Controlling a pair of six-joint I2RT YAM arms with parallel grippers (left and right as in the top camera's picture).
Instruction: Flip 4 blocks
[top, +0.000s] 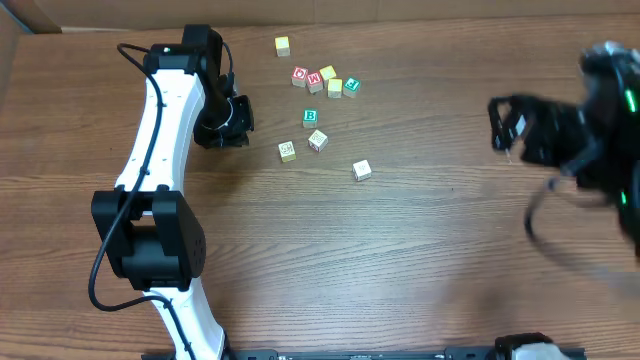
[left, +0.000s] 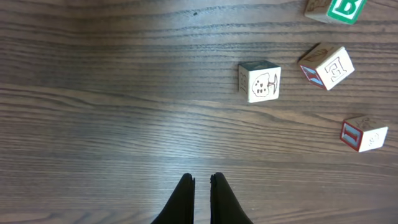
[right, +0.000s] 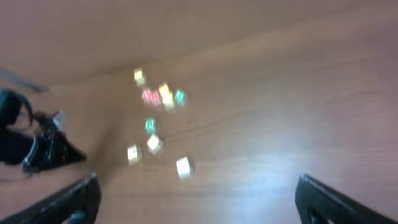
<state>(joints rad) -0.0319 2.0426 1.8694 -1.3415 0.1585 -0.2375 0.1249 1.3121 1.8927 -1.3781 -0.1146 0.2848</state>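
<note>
Blocks (left: 260, 81), four pale alphabet cubes, sit loose on the dark wood-grain table (left: 93, 93), ahead and to the right of the left gripper (left: 202, 179), whose jaws are pinched together on nothing. The right gripper (right: 196, 186) hangs spread wide and empty, well back from them, with a plain brown wall (right: 186, 25) beyond the table.

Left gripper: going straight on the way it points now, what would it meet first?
Probably only bare table: the shut left gripper aims just left of the picture cube, though depth is unclear.
</note>
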